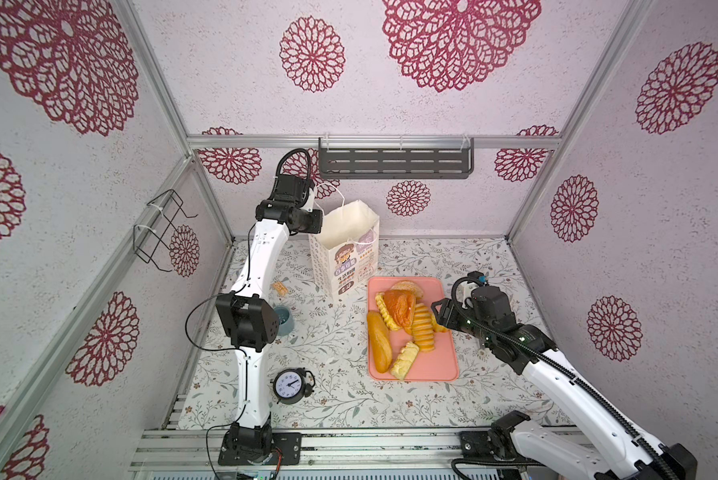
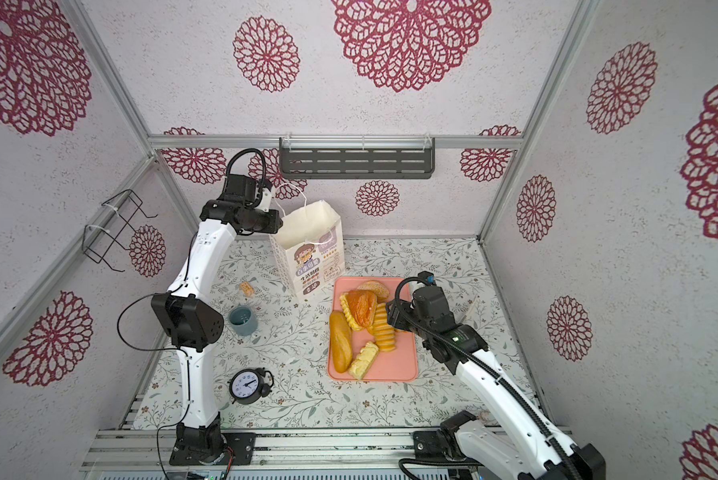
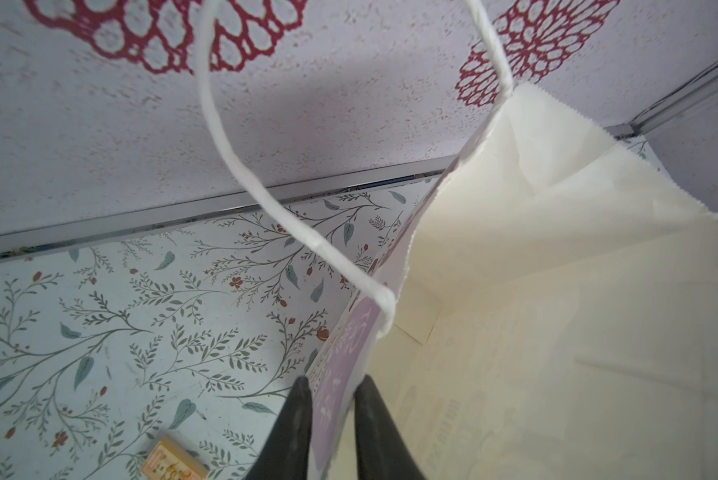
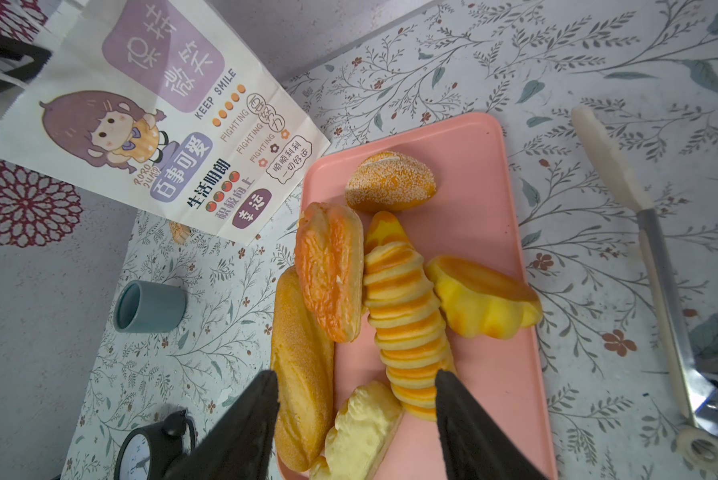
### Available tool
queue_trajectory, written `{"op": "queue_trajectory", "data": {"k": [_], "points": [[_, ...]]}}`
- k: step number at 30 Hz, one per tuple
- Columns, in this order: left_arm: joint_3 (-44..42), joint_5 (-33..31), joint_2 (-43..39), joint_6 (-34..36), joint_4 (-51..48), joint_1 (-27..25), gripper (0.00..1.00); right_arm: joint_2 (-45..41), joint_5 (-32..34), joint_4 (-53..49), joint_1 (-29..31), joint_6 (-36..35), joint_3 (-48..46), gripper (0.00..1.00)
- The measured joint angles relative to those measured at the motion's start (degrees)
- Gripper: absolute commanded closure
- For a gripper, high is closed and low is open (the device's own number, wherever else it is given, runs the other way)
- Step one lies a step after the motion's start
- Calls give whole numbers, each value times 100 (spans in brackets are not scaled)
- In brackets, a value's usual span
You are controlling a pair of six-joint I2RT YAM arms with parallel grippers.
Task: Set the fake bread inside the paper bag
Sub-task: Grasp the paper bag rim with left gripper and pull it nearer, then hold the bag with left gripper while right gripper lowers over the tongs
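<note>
White paper sits pinched at the rim: the left gripper (image 3: 335,379) is clamped on the paper bag (image 1: 345,245), its black fingers (image 3: 297,424) drawn close with the purple-printed wall between them, one outside the mouth and one inside. The bag stands upright and open at the far side of the flowered table (image 1: 336,399), one cord handle (image 3: 224,137) looping up above the rim. Its cartoon face is turned toward the pink tray (image 1: 436,361), which lies just beside it.

The fake bread (image 1: 399,309) is heaped on that tray. A long smooth loaf (image 4: 303,365) lies along one edge with an orange-brown pastry (image 4: 330,270) leaning on it. A ridged roll (image 4: 407,324) runs down the middle, and a seeded round bun (image 4: 390,180) sits at the end nearest the bag. A yellow cake piece (image 4: 482,299) rests against the ridged roll, and a pale yellow slab (image 4: 361,432) lies at the near end.

Over that near end hangs the right gripper (image 4: 353,378), fingers well apart and holding nothing, with the loaf, the slab and the roll's tip showing between them in the right wrist view.

A teal cup (image 1: 283,320), a black alarm clock (image 1: 291,384) and a small tan cracker (image 1: 280,287) stand on the table to the left of the tray.
</note>
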Motion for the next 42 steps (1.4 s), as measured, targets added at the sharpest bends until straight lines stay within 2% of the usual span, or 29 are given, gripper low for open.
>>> {"op": "queue_trajectory", "data": {"k": [3, 7, 9, 10, 11, 17, 23, 35, 42], "points": [[-48, -11, -17, -61, 7, -4, 100, -39, 190, -243, 4, 42, 179, 41], [-444, -42, -243, -192, 33, -7, 100, -55, 459, -562, 7, 55, 413, 40], [-699, -57, -444, -282, 44, -7, 100, -66, 599, -715, 7, 63, 483, 29], [-866, -74, -595, -343, 42, -7, 100, -74, 688, -800, 7, 94, 514, 7], [-1034, -92, -741, -393, 59, -9, 100, -81, 772, -890, 7, 111, 540, 1], [-2406, -302, -2085, -780, 188, -15, 100, -118, 1270, -1322, 4, 142, 741, 1], [-3418, -446, -3228, -1226, 422, -15, 100, -103, 1585, -1482, -31, 142, 813, 1], [-5195, -544, -4852, -2476, 658, -15, 100, 120, 1731, -1491, -116, 39, 837, 1], [-5930, -577, -5705, -3187, 787, -17, 100, 129, 1764, -1447, -227, -11, 887, 1]]}}
